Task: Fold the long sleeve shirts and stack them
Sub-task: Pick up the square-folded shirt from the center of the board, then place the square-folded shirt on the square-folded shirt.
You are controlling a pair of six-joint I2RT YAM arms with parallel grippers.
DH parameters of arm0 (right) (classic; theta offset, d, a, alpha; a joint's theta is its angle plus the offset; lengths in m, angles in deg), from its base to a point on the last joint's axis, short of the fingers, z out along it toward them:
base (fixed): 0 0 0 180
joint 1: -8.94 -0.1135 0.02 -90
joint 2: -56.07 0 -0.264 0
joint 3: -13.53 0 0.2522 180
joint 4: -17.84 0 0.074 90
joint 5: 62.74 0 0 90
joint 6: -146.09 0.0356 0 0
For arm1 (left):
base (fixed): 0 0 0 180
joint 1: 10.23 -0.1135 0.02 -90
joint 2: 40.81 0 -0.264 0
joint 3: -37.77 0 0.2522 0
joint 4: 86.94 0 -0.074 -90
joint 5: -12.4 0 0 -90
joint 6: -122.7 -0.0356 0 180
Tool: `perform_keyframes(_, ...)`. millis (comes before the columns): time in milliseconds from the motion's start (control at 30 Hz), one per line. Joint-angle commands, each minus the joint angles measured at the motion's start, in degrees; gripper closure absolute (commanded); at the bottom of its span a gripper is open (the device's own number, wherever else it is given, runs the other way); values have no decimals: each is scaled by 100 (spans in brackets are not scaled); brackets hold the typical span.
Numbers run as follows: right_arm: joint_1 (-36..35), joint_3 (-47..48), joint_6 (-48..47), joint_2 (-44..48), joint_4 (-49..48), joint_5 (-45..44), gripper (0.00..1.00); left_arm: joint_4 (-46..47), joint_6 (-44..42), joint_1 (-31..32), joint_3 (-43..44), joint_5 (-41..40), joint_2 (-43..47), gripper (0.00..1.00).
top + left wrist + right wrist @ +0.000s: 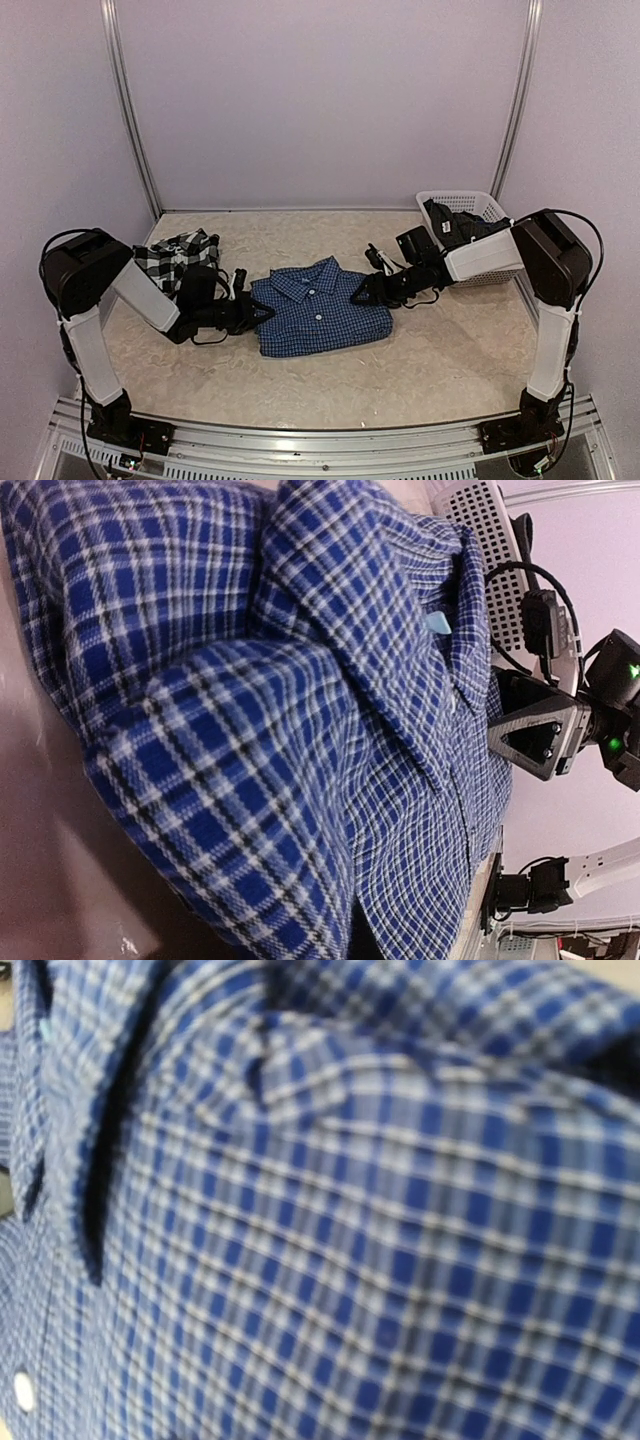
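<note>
Left end effector (pixel 258 312) is clenched at the left edge of the blue shirt (pixel 318 315), apparently pinching its fold. Whether my right end effector (pixel 362 292), at the opposite edge, grips anything I cannot tell. The shirt lies folded in the middle of the desk (pixel 440 350), the plaid shirt (pixel 172 255) folded behind my left arm. I judge this fold nearly finished; the next move calls for moving the shirt by its left edge alone onto the plaid one, layers kept together.
</note>
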Motion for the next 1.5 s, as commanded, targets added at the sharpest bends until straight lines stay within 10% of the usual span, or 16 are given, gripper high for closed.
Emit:
perform_keyframes(0, -74, -140, -66, 7, 238, -23, 37, -832, -563, -71, 392, -31, 486, 100)
perform_keyframes(433, 321, 218, -559, 571, 999, -512, 31, -4929, -2471, -870, 2209, -1106, 1908, 100)
perform_keyframes(1100, 391, 268, -807, 311, 690, -122, 31, -9782, -4940, -1790, 8040, -1977, -586, 100)
perform_keyframes(1467, 415, 182, -858, 49, 499, 109, 32, -10406, -5301, -3459, 7573, -1911, -381, 100)
